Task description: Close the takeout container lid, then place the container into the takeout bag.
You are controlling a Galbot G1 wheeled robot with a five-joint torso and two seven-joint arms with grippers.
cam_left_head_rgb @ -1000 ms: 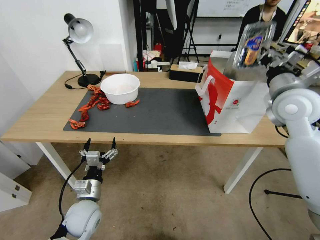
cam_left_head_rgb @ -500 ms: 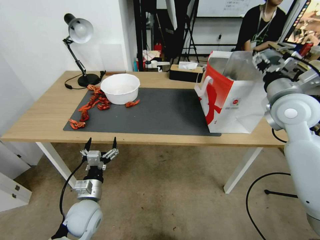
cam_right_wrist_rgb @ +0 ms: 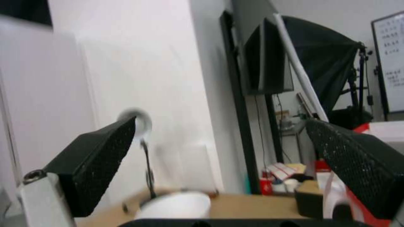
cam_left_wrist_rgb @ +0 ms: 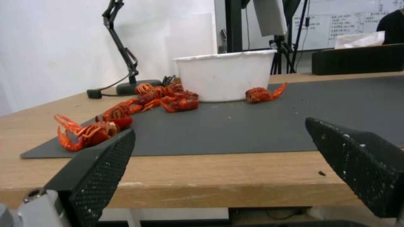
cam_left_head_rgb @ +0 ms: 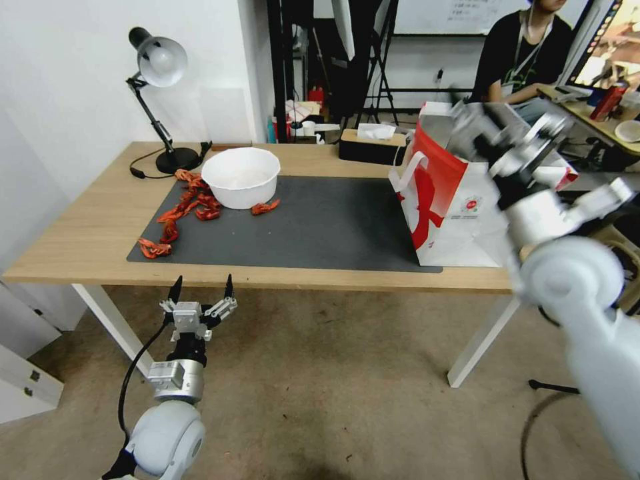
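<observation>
I am holding my right gripper [cam_left_head_rgb: 497, 143] wide and empty just above the mouth of the takeout bag [cam_left_head_rgb: 460, 213], the container out of sight, presumably inside it, while my left gripper [cam_left_head_rgb: 200, 288] is waiting open in front of the table edge [cam_left_head_rgb: 267, 277].

The right gripper [cam_left_head_rgb: 497, 137] hangs empty above the takeout bag [cam_left_head_rgb: 467, 213] — left gripper [cam_left_head_rgb: 200, 288] low, fingers spread.
</observation>
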